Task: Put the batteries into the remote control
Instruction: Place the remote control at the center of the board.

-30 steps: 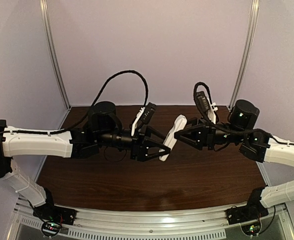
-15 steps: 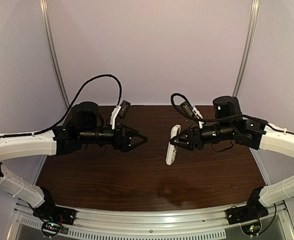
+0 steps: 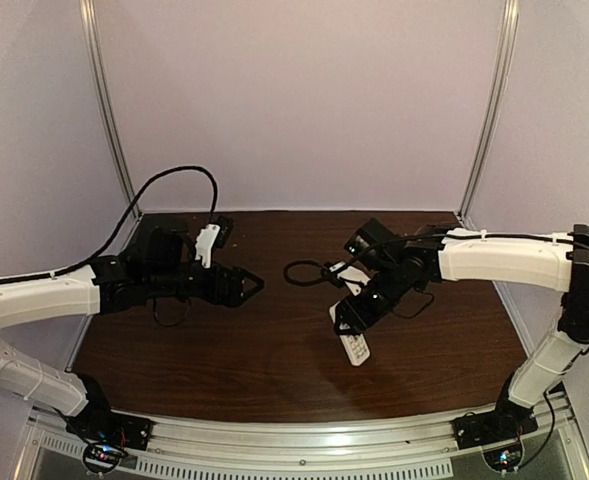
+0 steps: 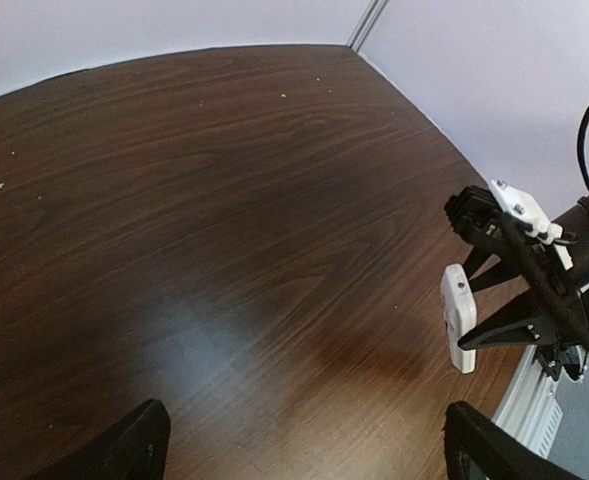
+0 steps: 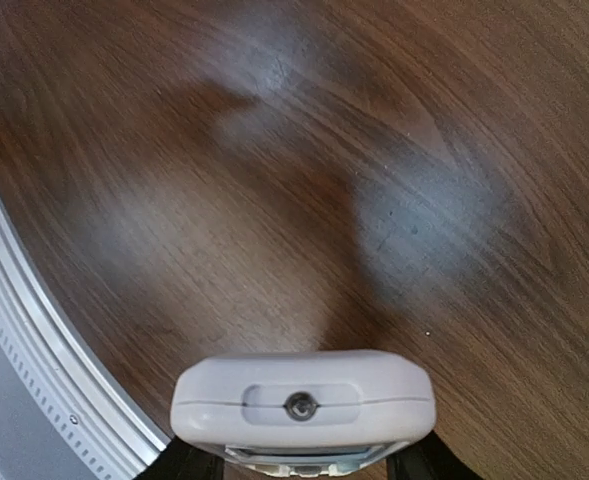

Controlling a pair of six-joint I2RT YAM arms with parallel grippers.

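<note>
Remote (image 3: 355,345) is held in R gripper (image 3: 352,320), just right of table (image 3: 224,370) centre, free end pointing down at the wood. It looks clear of the surface, can't be sure. Long axis in top view runs approx 11→5 o'clock, across the R jaws. In R wrist view the remote's end face (image 5: 302,405) fills the bottom edge; jaws part-closed, clamped on its two sides.

From L gripper (image 3: 249,288) the remote is at approx 4 o'clock, well apart, nothing between. L jaws are at full width, holding nothing. In L wrist view its fingertips (image 4: 124,450) sit far apart at frame bottom, w/ remote (image 4: 458,318) upright at 3 o'clock.

Batteries aren't in any view and the recess isn't visible, so can't tell if loaded. R arm is far nearer, so the next move is prob R's.
</note>
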